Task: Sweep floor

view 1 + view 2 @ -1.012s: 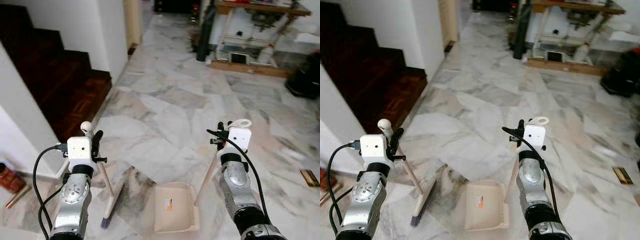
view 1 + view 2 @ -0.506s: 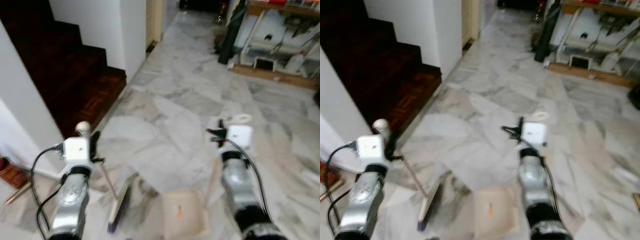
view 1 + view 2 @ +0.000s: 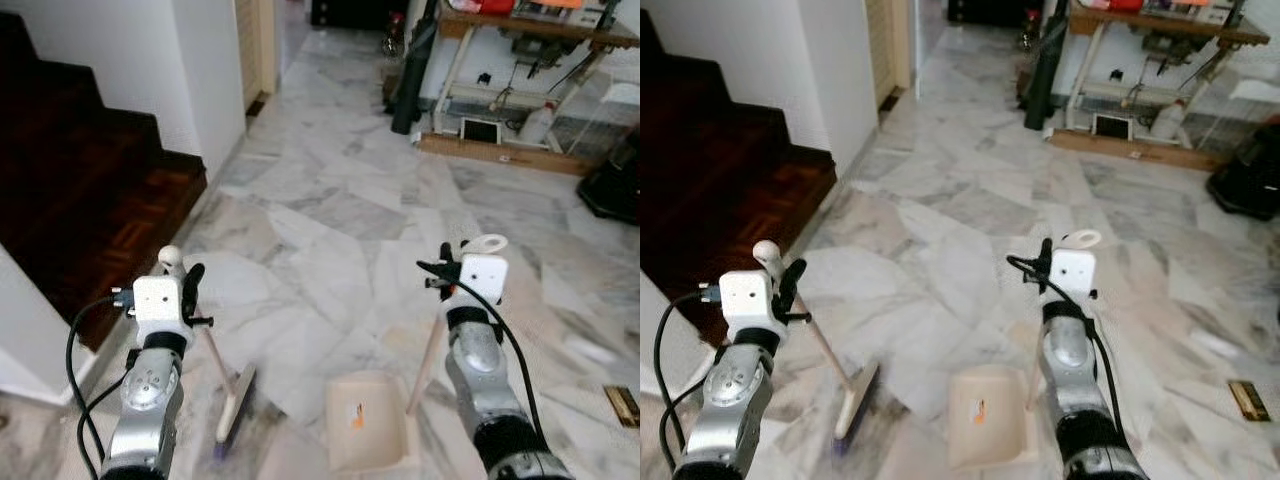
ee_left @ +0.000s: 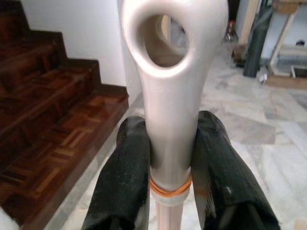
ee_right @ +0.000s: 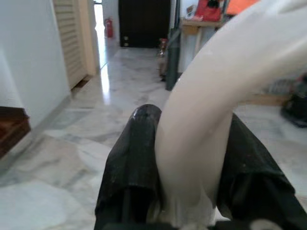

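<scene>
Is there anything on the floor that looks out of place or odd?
One small brown rectangular object lies alone on the marble floor, on the robot's right beyond the dustpan. It is too small to identify.

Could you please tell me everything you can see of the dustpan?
The dustpan is cream-coloured, plastic by its look, with a small orange-marked label inside its tray. It rests flat on the marble floor between the two arms, just right of the broom head and apart from it. A long pale handle rises from its right rear edge, leaning slightly, and ends in a loop. The right hand is shut on that handle just below the loop, fingers pressed on both sides.
</scene>
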`<state>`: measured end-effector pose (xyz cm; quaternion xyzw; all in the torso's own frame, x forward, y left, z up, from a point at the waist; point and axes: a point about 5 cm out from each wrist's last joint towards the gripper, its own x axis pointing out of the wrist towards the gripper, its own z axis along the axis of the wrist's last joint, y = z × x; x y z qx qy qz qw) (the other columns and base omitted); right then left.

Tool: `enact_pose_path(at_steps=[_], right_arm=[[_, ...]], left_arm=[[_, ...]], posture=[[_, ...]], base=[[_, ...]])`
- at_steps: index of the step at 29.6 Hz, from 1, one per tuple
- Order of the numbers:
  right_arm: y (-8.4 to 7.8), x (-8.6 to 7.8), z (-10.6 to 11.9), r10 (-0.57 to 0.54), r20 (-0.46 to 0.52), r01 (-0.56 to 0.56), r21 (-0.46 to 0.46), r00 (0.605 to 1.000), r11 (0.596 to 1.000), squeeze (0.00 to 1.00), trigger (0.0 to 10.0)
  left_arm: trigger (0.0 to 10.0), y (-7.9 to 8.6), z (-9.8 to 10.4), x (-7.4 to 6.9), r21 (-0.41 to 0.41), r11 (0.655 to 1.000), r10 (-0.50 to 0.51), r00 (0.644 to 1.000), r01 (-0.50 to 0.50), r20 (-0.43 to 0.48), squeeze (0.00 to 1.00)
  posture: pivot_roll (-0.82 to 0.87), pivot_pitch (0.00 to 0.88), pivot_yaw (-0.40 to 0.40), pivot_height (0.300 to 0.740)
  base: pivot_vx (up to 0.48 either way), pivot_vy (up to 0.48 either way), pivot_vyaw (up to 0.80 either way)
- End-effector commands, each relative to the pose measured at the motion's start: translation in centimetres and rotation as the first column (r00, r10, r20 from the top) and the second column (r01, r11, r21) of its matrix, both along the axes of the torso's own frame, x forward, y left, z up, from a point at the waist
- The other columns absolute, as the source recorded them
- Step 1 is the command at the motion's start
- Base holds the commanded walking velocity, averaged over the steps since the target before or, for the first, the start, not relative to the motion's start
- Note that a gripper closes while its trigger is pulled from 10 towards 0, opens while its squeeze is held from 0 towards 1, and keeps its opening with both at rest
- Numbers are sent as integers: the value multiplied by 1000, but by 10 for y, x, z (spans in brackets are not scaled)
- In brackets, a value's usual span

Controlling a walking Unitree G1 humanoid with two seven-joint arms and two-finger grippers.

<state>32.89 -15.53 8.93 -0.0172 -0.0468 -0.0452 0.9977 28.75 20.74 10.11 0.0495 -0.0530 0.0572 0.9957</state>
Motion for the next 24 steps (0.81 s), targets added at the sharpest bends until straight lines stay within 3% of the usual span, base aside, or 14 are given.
enact_pose_path(at_steps=[1, 16, 24], right_arm=[[-9, 3, 11, -26, 46, 25, 13, 999, 1000, 0, 10000], [-5, 3, 15, -5, 72, 5, -11, 997, 1000, 0, 10000], [-5, 3, 16, -2, 75, 2, -7, 997, 1000, 0, 10000]], left_arm=[[10000, -3, 10, 2, 19, 1000, -8, 999, 7, 54, 0], [10000, -2, 10, 1, 20, 1000, -7, 998, 5, 57, 0], [10000, -2, 10, 1, 19, 1000, -5, 998, 4, 58, 0]], posture=[[47, 36, -34, 740], [51, 4, -35, 740], [49, 19, -37, 740]], base=[[401, 0, 0], [402, 0, 0], [400, 0, 555]])
